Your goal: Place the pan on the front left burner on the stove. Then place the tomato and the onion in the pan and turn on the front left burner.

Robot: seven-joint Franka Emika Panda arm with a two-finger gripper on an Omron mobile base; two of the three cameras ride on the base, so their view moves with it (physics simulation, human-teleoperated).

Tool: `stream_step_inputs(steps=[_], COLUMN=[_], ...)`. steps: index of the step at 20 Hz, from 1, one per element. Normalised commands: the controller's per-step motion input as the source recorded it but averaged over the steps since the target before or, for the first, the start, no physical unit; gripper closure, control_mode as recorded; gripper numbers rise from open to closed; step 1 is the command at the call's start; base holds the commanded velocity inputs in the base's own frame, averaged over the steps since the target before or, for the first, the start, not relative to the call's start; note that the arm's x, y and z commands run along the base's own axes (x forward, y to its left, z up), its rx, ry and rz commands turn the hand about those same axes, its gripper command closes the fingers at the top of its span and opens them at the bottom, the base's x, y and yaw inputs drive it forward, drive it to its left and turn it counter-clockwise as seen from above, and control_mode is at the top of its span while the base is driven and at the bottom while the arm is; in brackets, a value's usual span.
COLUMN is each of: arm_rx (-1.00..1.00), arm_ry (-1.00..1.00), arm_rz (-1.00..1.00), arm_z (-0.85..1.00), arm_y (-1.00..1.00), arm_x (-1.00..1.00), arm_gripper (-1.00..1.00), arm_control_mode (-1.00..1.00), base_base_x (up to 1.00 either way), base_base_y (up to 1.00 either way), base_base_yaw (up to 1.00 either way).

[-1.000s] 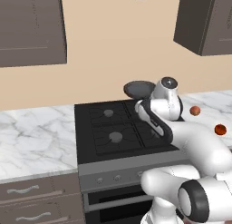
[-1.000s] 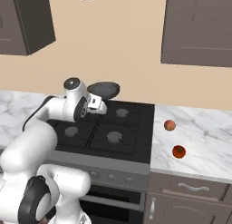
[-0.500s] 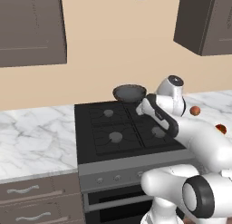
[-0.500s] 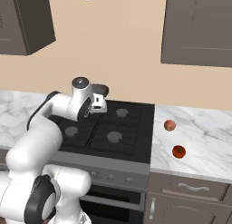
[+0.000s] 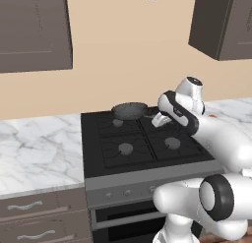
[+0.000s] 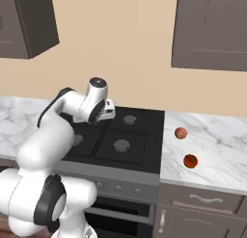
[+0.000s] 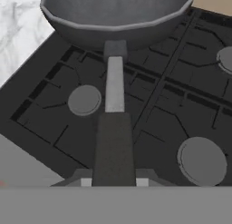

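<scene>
Pan held above the stove's rear burners

Pan [image 5: 130, 110] hung in the air over the back left part of the stove [image 5: 142, 146], gripped by its long dark handle. The claw [image 5: 160, 120] was clamped narrowly on the near end of that handle; in the hand view the handle [image 7: 113, 128] ran straight up from between the finger tips toward 12 o'clock, ending at the grey bowl of the pan. The front left burner [image 5: 126, 148] sat bare below, toward 6 o'clock from the pan in the left base view, its grey cap ringed by black grate prongs.

On the marble counter [image 6: 212, 150] at 3 o'clock from the stove, the onion [image 6: 180, 133] lay nearer the wall and the tomato [image 6: 190, 161] nearer the counter's front edge, the two apart from each other. Grey knobs lined the stove's front panel above the dark oven door.
</scene>
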Motion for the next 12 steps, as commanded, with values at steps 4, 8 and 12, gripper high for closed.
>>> stream_step_inputs(steps=[4, 8, 12], arm_rx=[0.0, 0.0, 0.0], arm_ry=[0.08, 0.04, 0.04], arm_rz=[0.24, 0.23, 0.17], arm_z=[0.0, 0.0, 0.0], arm_y=[0.06, 0.01, 0.01], arm_x=[-0.01, 0.0, 0.0], arm_gripper=[1.0, 1.0, 1.0], arm_control_mode=[-1.0, -1.0, -1.0], base_base_x=[0.0, 0.0, 0.0], base_base_y=[0.0, 0.0, 0.0], base_base_yaw=[0.0, 0.0, 0.0])
